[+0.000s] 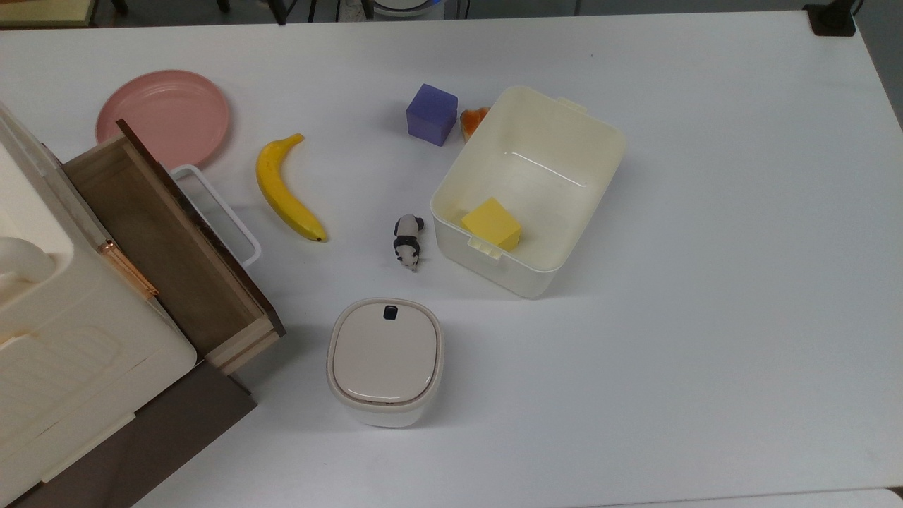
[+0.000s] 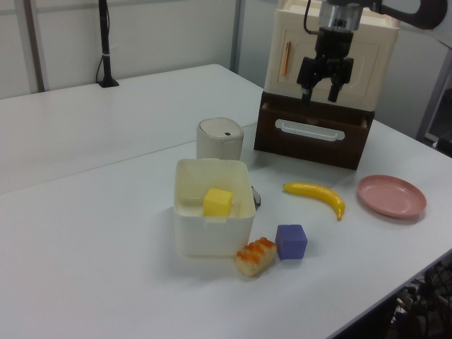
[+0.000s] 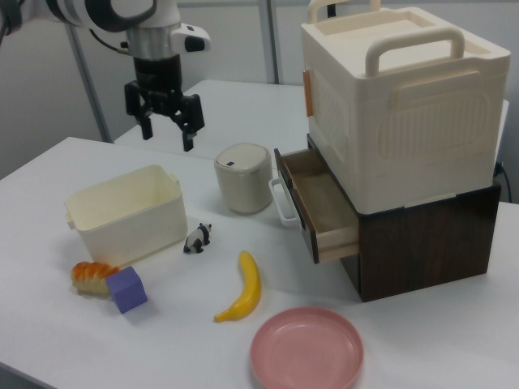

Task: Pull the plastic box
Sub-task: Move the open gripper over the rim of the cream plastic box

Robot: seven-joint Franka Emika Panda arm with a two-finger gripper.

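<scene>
One plastic box [image 1: 557, 159] sat on the white worktop [image 1: 705, 282], a yellow block [image 1: 492, 223] inside it. The gripper [image 3: 168, 131] hung in the air with its fingers [image 3: 187, 135] spread wide, empty, well apart from the box.

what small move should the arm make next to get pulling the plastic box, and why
Probably lower the pincer toward the plastic box. In the right view it hangs open, well above the table and clear of the rim, so nothing is gripped yet.
</scene>
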